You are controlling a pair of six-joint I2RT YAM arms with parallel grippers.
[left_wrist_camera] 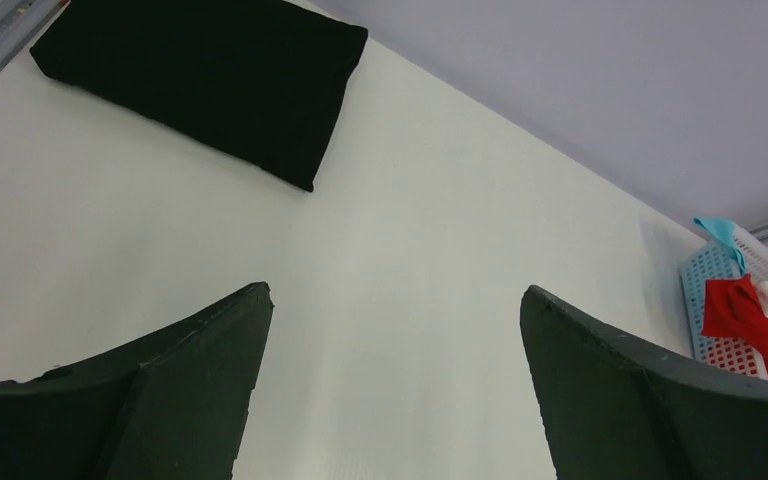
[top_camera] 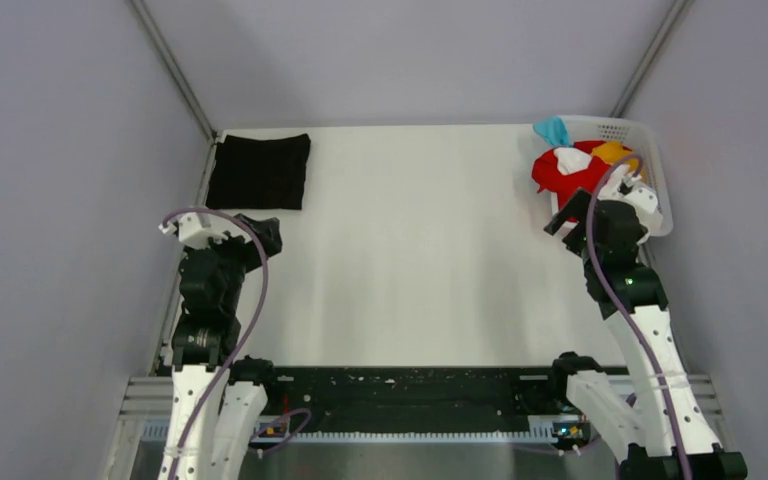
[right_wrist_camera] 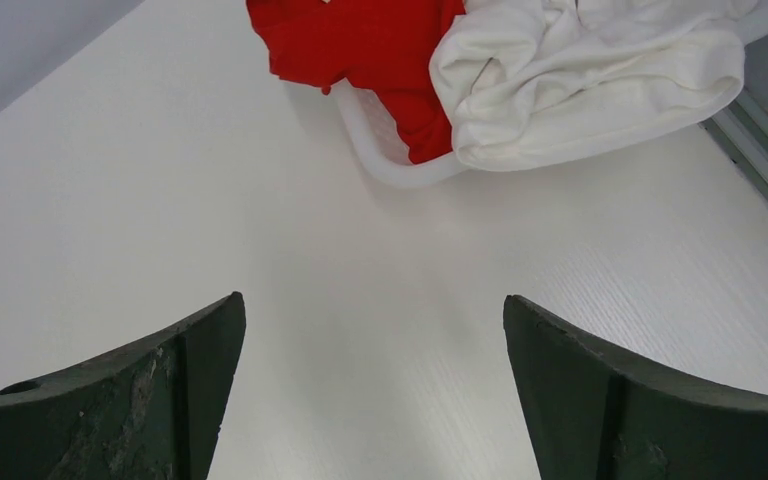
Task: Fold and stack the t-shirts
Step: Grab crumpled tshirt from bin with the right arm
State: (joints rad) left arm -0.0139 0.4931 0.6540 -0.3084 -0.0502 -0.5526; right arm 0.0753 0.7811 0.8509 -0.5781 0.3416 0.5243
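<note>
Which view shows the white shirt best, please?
The right wrist view: the white shirt fills the upper right, crumpled and hanging over the basket rim beside the red shirt. The top view shows only a small white patch in the heap; the left wrist view a sliver at its right edge.

A plain white table (top_camera: 410, 260) fills the middle of the top view, lit softly and evenly, with only pale shadows on it. Plain lavender-grey walls close it in: the back wall (top_camera: 410, 50) at 12 o'clock, side walls (top_camera: 50, 200) at 9 and 3. Slanting metal struts (top_camera: 172, 68) rise from its far corners at 11 and 1 o'clock. A black strip (top_camera: 410, 392) and a grey metal rail (top_camera: 410, 432) edge it at 6 o'clock.
</note>
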